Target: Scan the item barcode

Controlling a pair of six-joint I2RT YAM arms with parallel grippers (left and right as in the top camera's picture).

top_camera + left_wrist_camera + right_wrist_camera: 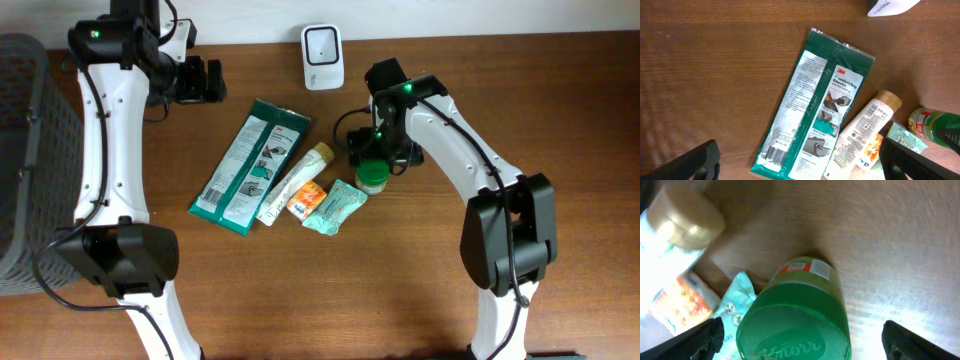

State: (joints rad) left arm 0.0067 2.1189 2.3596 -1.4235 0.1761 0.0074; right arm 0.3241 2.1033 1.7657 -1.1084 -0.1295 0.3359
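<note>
The right gripper (801, 326), jaws wide and empty, straddles the green Knorr jar (373, 177) upright on the table (560, 100). Closing off-centre could topple it onto the teal sachet (335, 208). The left gripper (800, 145) hovers open and empty.

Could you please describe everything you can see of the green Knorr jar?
The Knorr jar is small and round, with a green embossed lid and a labelled green body, seemingly plastic. It stands upright on the wooden table between the fingers of the open right gripper, untouched by them; a teal sachet lies beside its base.
</note>
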